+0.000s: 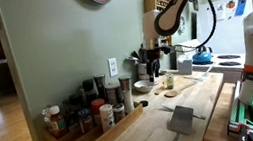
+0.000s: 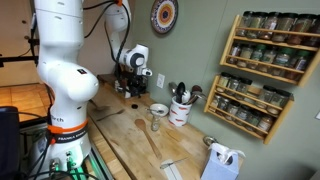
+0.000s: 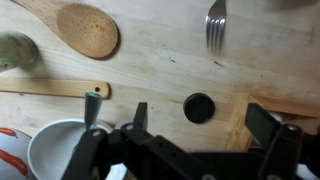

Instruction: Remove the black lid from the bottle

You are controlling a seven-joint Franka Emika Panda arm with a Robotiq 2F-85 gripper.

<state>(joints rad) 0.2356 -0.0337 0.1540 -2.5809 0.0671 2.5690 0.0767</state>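
In the wrist view the black lid [image 3: 199,107] lies flat on the wooden counter [image 3: 150,70]. It is on its own, apart from the bottle. The bottle [image 3: 14,50] is a pale, blurred shape at the left edge. It also shows in both exterior views [image 1: 169,79] [image 2: 155,123] as a small pale jar standing on the counter. My gripper [image 3: 200,126] is open and empty, with one finger on each side of the lid and above it. In both exterior views the gripper [image 1: 152,65] [image 2: 134,90] hangs low over the counter near the wall.
A wooden spoon [image 3: 86,29], a fork [image 3: 217,25] and a flat wooden handle [image 3: 55,88] lie near the lid. A white utensil cup [image 3: 55,152] stands close by. A tray of spice jars [image 1: 84,113] and wall racks [image 2: 268,45] hold several jars.
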